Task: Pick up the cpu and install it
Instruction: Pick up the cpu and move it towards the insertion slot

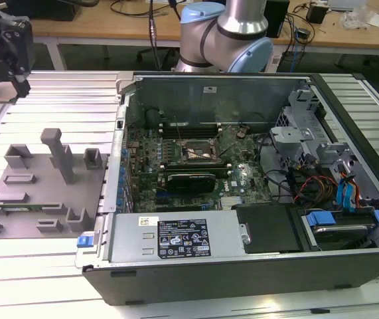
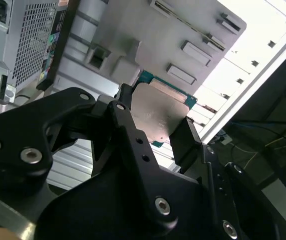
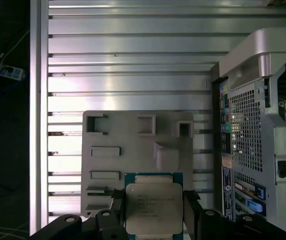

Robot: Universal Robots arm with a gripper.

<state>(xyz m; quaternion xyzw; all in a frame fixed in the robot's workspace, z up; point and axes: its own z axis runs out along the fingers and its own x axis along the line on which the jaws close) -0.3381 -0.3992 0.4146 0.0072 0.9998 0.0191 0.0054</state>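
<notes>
Halfway, seemingly: pinching cpu (image 3: pixel 154 202) in gripper (image 3: pixel 154 216) above fixture (image 3: pixel 132 150), not yet seated in socket (image 1: pixel 202 154) at fixture's three o'clock, exterior view.

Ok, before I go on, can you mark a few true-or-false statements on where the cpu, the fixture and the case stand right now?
1. The end effector holds the cpu between its fingers. True.
2. The cpu is already seated in the motherboard socket. False: it is in the end effector's grip, outside the computer case, on the side of the grey fixture.
3. The computer case lies open with its motherboard exposed. True.
4. The grey fixture sits inside the computer case. False: it lies on the slatted table, to the exterior view's left of the case.
</notes>
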